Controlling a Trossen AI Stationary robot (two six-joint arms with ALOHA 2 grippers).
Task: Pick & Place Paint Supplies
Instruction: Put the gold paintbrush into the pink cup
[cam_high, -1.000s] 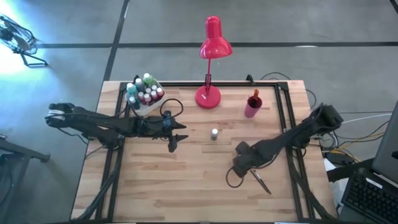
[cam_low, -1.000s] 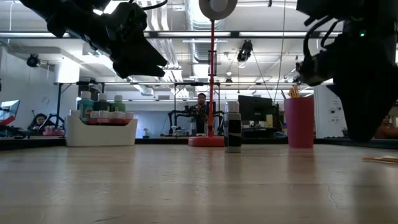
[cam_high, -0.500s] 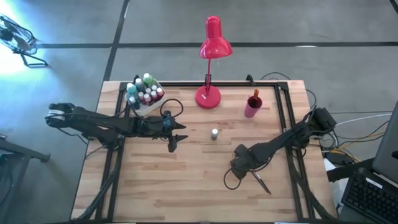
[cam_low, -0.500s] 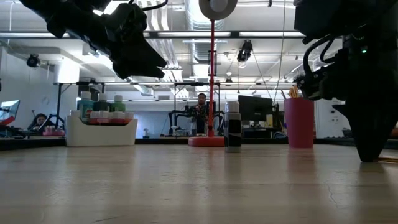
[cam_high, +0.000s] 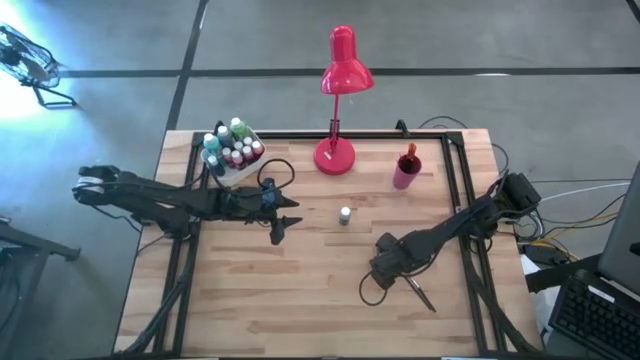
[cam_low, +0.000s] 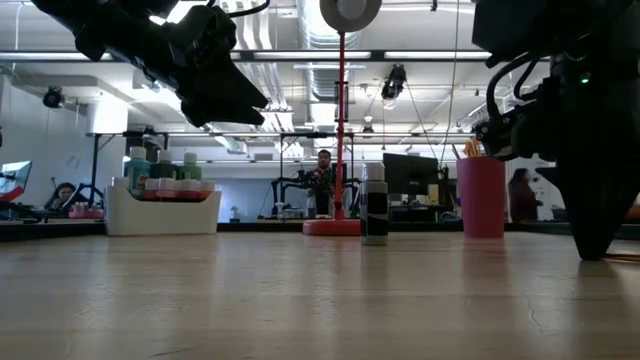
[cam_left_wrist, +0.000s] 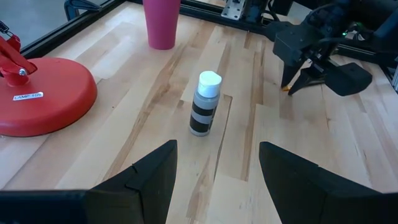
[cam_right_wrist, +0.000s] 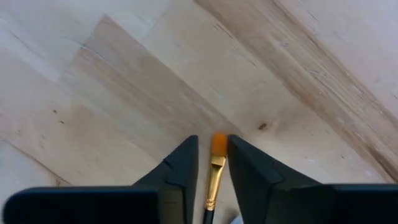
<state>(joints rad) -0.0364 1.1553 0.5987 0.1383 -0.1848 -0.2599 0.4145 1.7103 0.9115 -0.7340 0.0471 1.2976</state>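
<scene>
Your right gripper (cam_right_wrist: 212, 171) is down at the desk (cam_high: 300, 300) near its right front part, fingers pointing at the wood, and its jaws are nearly pressed together around a paintbrush (cam_right_wrist: 215, 167). The orange bristle tip pokes out between the two fingers (cam_right_wrist: 180, 168), so you are pinching the ferrule end; whether the pads have fully bitten yet, I cannot tell. In the high view the dark handle (cam_high: 418, 292) lies flat on the desk, trailing toward the front right corner.

Your left gripper (cam_left_wrist: 214, 180) waits above the middle of the desk with its jaws spread and nothing in them, aimed at the lone white-capped bottle (cam_left_wrist: 205, 104) standing upright just ahead of it, presumably lined up for a later grab.

The white tray (cam_high: 232, 165) of paint bottles sits at the back left corner. The pink cup (cam_high: 405, 170), with brush handles sticking out, stands toward the back right, and is likely where this brush belongs. The red lamp (cam_high: 340, 100) stands between them at the back edge.
</scene>
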